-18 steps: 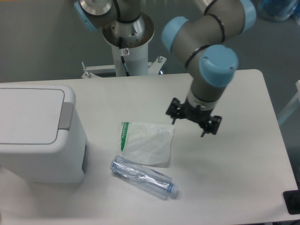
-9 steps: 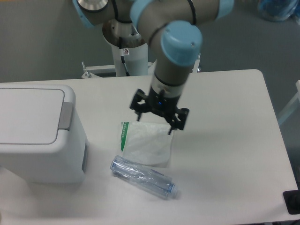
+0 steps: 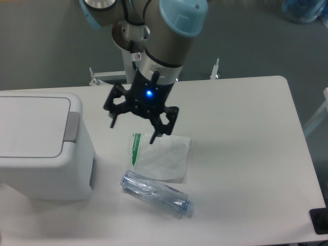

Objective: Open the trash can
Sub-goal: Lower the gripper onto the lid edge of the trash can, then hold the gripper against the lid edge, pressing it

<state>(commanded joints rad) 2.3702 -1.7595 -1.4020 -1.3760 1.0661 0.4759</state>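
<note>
The trash can [image 3: 43, 146] is a large boxy white bin at the left of the table, with a flat white lid and a grey push tab [image 3: 73, 126] on its right edge. The lid is down. My gripper [image 3: 134, 129] hangs open and empty above the table, just right of the bin, fingers pointing down. One fingertip [image 3: 111, 122] is near the grey tab but apart from it.
A white plastic bag with a green strip [image 3: 160, 156] lies below the gripper. A clear plastic bottle [image 3: 157, 193] lies on its side in front of it. The robot's base column [image 3: 139, 56] stands behind the table.
My gripper has swung from the right side of the table leftward, over the white bag, toward the trash can. The bin, bag and bottle have not moved.
</note>
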